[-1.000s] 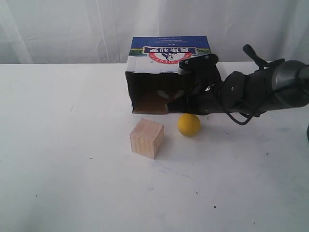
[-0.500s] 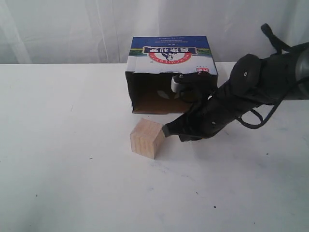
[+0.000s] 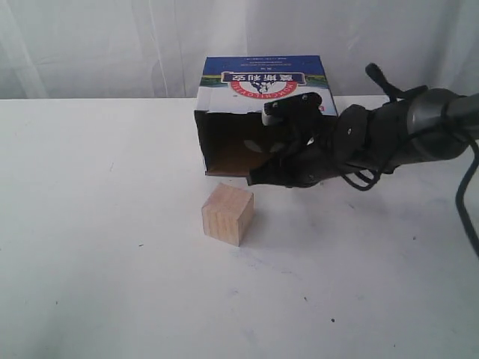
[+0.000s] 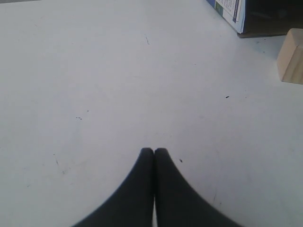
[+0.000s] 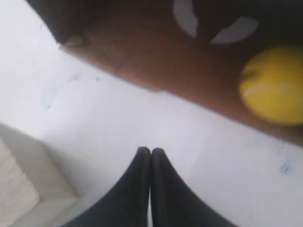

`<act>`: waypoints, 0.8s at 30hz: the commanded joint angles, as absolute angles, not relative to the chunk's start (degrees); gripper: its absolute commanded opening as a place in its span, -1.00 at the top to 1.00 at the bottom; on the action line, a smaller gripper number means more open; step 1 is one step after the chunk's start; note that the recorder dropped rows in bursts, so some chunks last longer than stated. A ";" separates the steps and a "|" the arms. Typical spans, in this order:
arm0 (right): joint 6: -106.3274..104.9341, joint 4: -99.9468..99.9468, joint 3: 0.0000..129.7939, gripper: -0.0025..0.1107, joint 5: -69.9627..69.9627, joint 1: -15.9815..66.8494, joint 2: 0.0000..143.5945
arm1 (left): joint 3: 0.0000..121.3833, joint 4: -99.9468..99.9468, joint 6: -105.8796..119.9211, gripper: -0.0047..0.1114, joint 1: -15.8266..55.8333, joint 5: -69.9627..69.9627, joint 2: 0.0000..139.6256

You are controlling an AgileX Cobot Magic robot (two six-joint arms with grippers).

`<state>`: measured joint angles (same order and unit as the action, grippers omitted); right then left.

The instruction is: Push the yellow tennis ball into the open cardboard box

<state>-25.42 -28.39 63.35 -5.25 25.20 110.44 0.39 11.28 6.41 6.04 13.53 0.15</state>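
The yellow tennis ball (image 5: pixel 274 86) lies inside the open cardboard box (image 5: pixel 161 61), on its brown floor near the mouth; in the exterior view my right arm hides it. The box (image 3: pixel 262 78) stands at the back of the table with its blue-and-white printed panel on top. My right gripper (image 3: pixel 254 178) is shut and empty, its tip just in front of the box mouth; in its wrist view the right gripper (image 5: pixel 150 151) hovers over white table short of the box floor. The left gripper (image 4: pixel 154 151) is shut over bare table, outside the exterior view.
A pale wooden cube (image 3: pixel 227 214) sits on the white table (image 3: pixel 112 247) just in front of the box, left of my right gripper's tip. The cube (image 4: pixel 291 56) also shows at the left wrist view's edge. A white curtain hangs behind the table.
The ball went from the table in front of the box to inside it. My right gripper dropped beside the cube, swept toward the box mouth, and now rests at its opening.
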 commanded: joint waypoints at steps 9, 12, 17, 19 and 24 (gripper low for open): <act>-23.72 -27.95 56.56 0.96 -13.02 24.88 108.02 | 0.00 11.51 6.41 0.92 5.80 13.51 0.00; -20.76 -27.02 54.56 0.96 -11.92 21.95 105.54 | 0.00 11.51 6.41 0.92 5.80 13.51 0.00; -15.71 -21.77 50.53 0.96 -12.24 12.94 100.21 | 0.00 11.51 6.41 0.92 5.80 13.51 0.00; -14.40 -20.10 48.55 0.96 -14.34 8.44 97.39 | 0.00 11.51 6.41 0.92 5.80 13.51 0.00; -9.30 -17.68 41.79 0.96 -20.60 0.61 84.83 | 0.00 11.51 6.41 0.92 5.80 13.51 0.00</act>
<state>-12.07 -18.94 45.58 -17.32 3.98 92.53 0.39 11.17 6.41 6.04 13.53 0.15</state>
